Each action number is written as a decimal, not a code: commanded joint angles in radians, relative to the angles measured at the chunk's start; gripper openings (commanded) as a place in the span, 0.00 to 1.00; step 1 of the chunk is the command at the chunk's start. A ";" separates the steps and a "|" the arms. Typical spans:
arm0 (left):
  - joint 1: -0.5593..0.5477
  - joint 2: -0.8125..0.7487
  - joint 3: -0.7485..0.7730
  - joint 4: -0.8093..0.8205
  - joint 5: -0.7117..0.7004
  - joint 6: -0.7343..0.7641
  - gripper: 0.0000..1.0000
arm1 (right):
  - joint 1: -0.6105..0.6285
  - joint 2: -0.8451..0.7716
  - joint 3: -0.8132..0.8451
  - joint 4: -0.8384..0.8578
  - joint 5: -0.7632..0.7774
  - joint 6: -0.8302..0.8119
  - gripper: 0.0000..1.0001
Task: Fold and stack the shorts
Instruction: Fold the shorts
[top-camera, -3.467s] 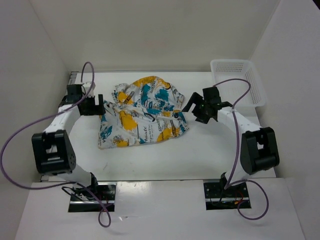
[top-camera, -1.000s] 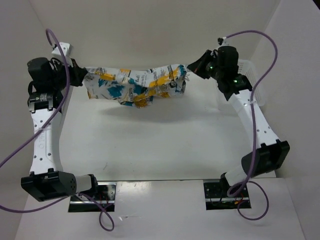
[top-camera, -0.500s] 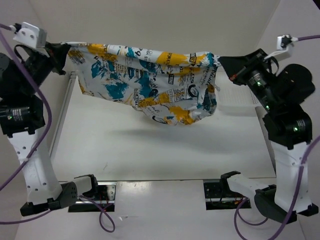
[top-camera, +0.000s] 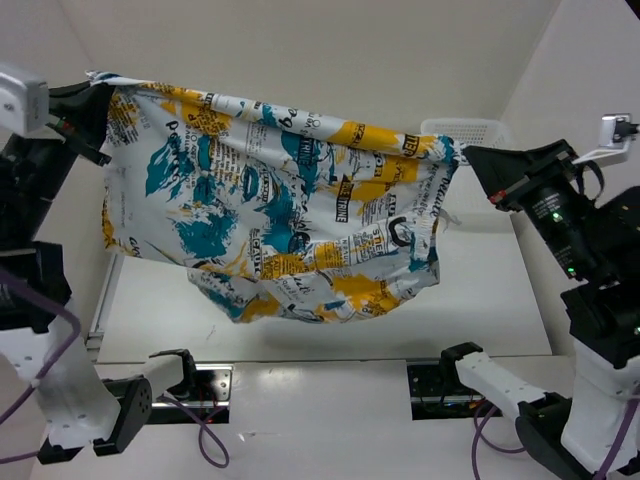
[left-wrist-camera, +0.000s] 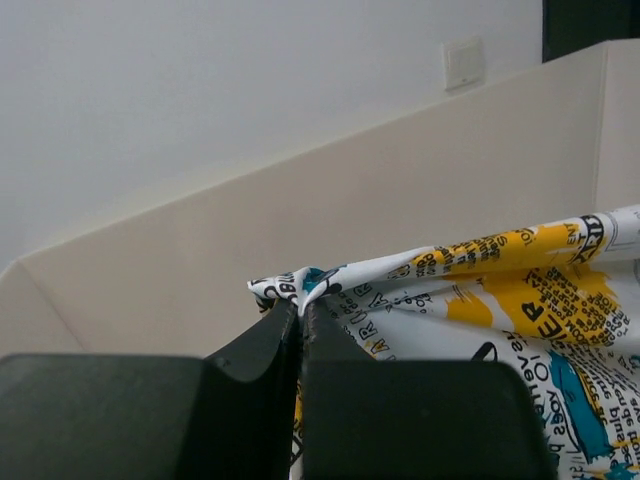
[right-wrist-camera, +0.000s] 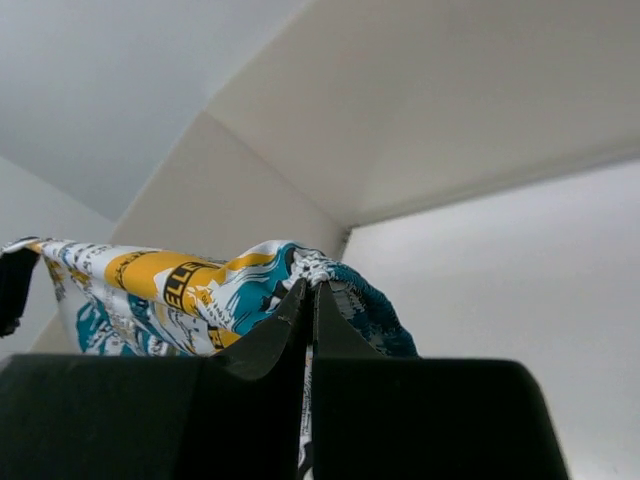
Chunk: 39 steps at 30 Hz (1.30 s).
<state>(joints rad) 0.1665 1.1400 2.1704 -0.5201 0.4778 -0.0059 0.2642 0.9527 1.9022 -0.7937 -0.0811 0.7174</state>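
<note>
The shorts (top-camera: 280, 215), white with teal and yellow-orange blotches and black lettering, hang spread in the air high above the table, stretched between both arms. My left gripper (top-camera: 92, 90) is shut on their upper left corner; in the left wrist view the fabric (left-wrist-camera: 480, 290) pokes out between my closed left gripper (left-wrist-camera: 301, 306). My right gripper (top-camera: 468, 156) is shut on the upper right corner, and the cloth (right-wrist-camera: 200, 290) bunches over its tips (right-wrist-camera: 310, 288). The lower edge sags toward the table's near side.
A white mesh basket (top-camera: 470, 130) stands at the back right, partly hidden behind the shorts. White walls enclose the table (top-camera: 480, 300) at the back and sides. The arm bases and purple cables lie along the near edge.
Both arms have lifted the shorts from the table high into the air and toward the camera, spreading them wider; over the last half second they rose further and the cloth hangs larger.
</note>
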 joint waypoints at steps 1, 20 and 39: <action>0.007 0.076 -0.133 0.050 -0.036 0.006 0.00 | 0.001 0.014 -0.155 -0.009 0.098 0.028 0.00; 0.016 0.553 -0.475 0.290 0.094 0.006 0.00 | -0.101 0.820 -0.314 0.423 -0.103 -0.029 0.00; 0.016 0.046 -1.086 0.223 0.183 0.006 0.00 | -0.120 0.717 -0.524 0.381 -0.224 -0.059 0.00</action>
<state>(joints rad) 0.1761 1.3155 1.1667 -0.3183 0.5903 -0.0063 0.1562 1.7977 1.4551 -0.4355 -0.2718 0.6785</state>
